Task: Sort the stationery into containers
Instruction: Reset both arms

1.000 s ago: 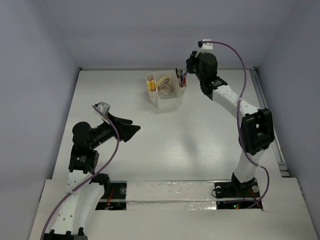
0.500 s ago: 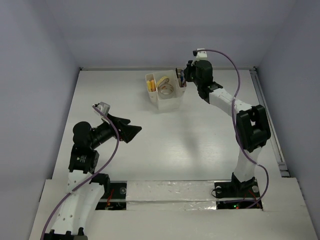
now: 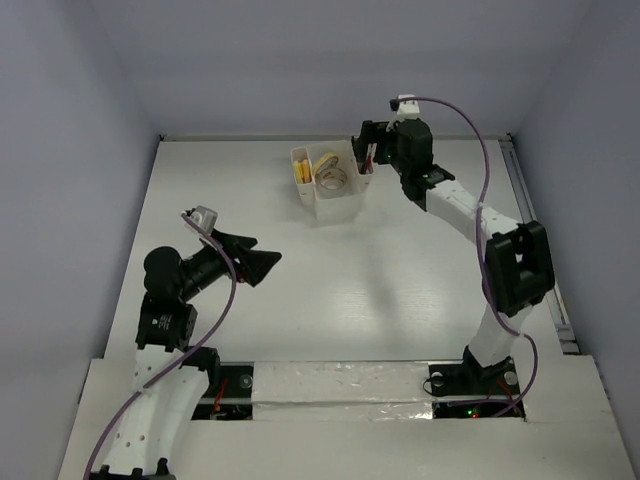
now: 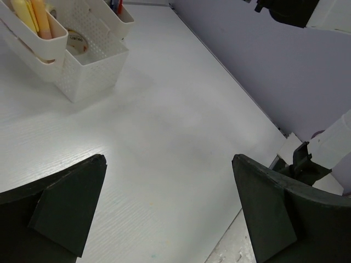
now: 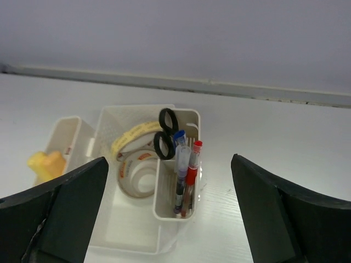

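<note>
The white organizer (image 3: 336, 205) stands at the back middle of the table. Its left side compartment holds yellow sticks (image 5: 46, 164), its middle holds tape rolls (image 5: 137, 175), and its right side compartment holds black-handled scissors (image 5: 166, 131), a blue pen (image 5: 180, 159) and a red pen (image 5: 192, 167). My right gripper (image 3: 365, 145) hovers open just right of and above the organizer, with nothing between its fingers (image 5: 66, 208). My left gripper (image 3: 262, 250) hangs open and empty over the near left of the table, well short of the organizer (image 4: 88, 76).
A metal rail (image 3: 530, 220) runs along the table's right edge. The grey back wall rises close behind the organizer. The right arm's base (image 4: 307, 159) shows at the table's near edge in the left wrist view.
My right gripper has gone from shut to open over the organizer's right side compartment. The left arm has barely shifted and stays open.
</note>
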`<action>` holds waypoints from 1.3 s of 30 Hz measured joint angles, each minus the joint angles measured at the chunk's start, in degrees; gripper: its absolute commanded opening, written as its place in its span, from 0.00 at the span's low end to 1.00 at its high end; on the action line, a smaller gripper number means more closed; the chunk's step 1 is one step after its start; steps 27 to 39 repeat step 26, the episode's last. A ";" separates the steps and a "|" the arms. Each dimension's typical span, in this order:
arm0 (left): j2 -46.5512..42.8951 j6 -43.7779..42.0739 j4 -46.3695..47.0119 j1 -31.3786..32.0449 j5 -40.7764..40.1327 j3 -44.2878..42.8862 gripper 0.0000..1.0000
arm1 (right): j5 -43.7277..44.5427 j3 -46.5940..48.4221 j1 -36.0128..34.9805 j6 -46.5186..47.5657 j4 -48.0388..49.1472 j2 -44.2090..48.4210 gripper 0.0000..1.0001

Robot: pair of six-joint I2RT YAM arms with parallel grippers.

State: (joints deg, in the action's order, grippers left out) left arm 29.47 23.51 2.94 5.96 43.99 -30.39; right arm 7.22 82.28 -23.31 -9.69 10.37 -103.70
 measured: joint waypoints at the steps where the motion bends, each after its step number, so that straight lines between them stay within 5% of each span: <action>1: -0.20 -0.09 -0.09 -0.02 -0.13 0.00 0.99 | 0.04 -0.04 0.00 -0.28 -0.22 1.20 1.00; 14: -3.39 -0.31 -1.99 0.00 -4.48 -1.68 0.99 | -1.99 -22.36 -0.42 -12.72 -1.86 40.89 1.00; 24: -2.95 3.43 -0.04 -0.02 -10.16 -16.02 0.99 | 1.09 -34.27 -0.42 -17.59 -1.75 77.94 1.00; 39: -2.99 4.35 1.38 0.00 -10.91 -17.99 0.99 | 2.40 -34.34 -0.39 -17.73 -1.33 80.61 1.00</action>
